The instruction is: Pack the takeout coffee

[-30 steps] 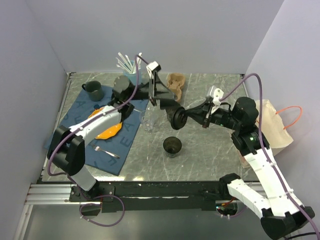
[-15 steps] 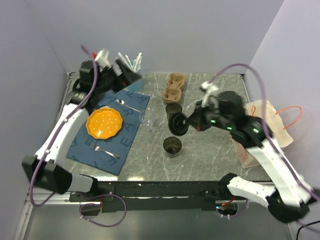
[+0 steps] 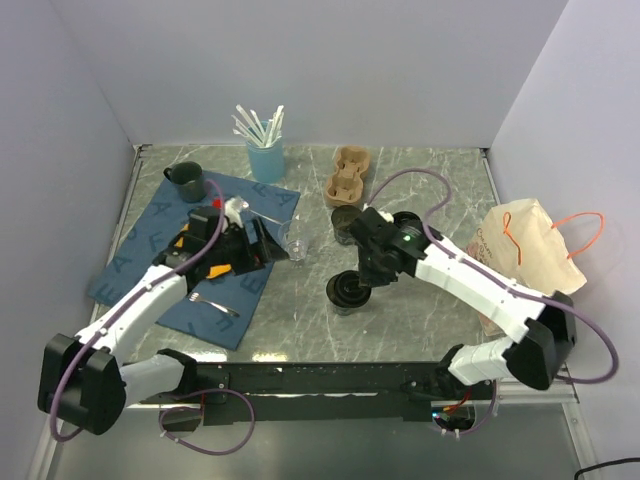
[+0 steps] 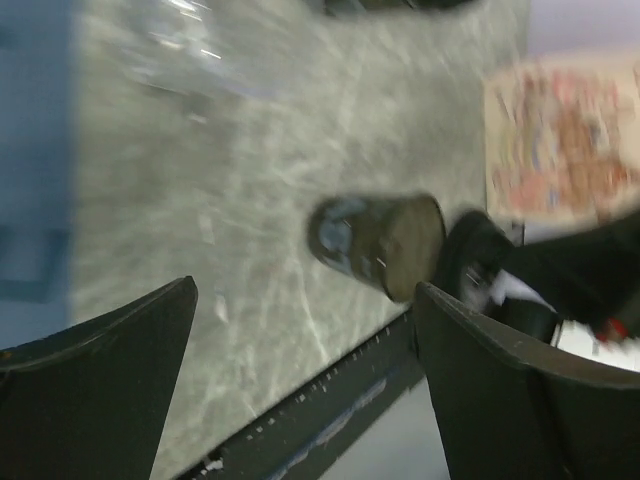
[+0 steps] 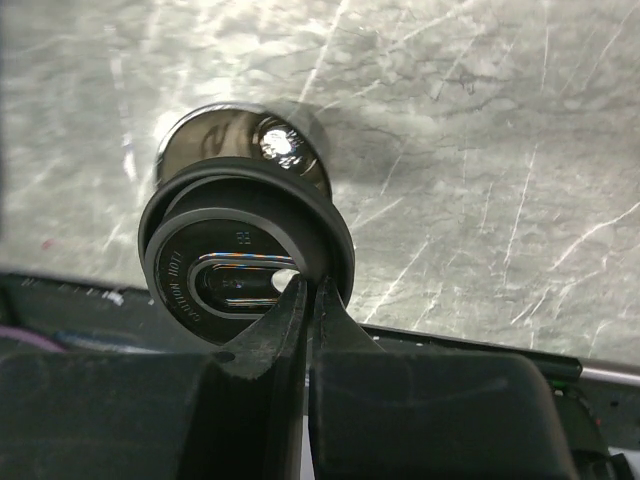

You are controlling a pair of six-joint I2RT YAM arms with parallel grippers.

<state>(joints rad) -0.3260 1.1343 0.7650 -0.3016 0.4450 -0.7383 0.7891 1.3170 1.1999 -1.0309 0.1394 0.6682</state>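
Right gripper (image 5: 305, 296): squeezing tight, pinching lid (image 5: 240, 265) rim
Lid: tilting over cup (image 5: 215, 140)
Left gripper (image 4: 303, 288): gaping wide, holding nothing

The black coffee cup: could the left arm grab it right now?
Probably not cleanly. The left gripper is open and faces the cup across bare table, but the right gripper holds the lid at the cup's rim, so the two arms would likely crowd each other.

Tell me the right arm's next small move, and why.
Probably lower the lid onto the cup and seat it: the right pincer is shut on the lid's rim, and the lid hangs over the open cup, not yet seated.
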